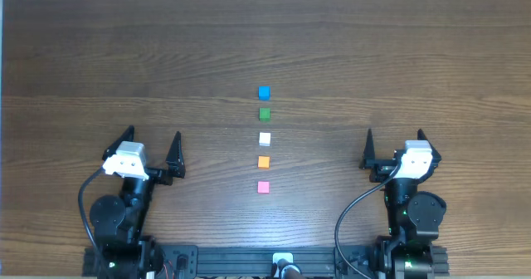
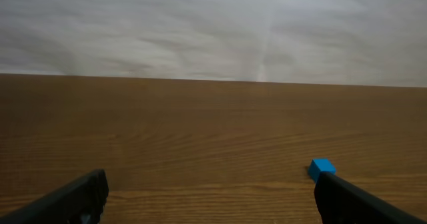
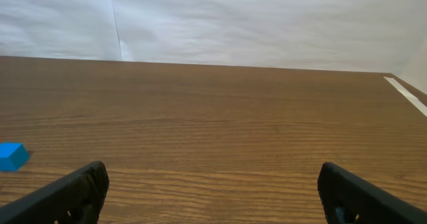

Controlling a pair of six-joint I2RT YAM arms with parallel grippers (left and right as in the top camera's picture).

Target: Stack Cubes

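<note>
Five small cubes lie in a line down the table's middle: blue [image 1: 264,92] farthest, then green [image 1: 265,114], white [image 1: 265,139], orange [image 1: 264,162] and pink [image 1: 263,187] nearest. My left gripper [image 1: 152,146] stands open at the near left, well apart from the row. My right gripper [image 1: 395,143] stands open at the near right, also apart. The blue cube [image 2: 321,167] lies just past one finger [image 2: 360,201] in the left wrist view, and the blue cube [image 3: 12,156] sits at the edge in the right wrist view.
The wooden table [image 1: 265,38] stretches bare behind the cubes. A white wall [image 2: 213,24] rises at its far edge. A pale strip [image 3: 407,94] marks the table's right side.
</note>
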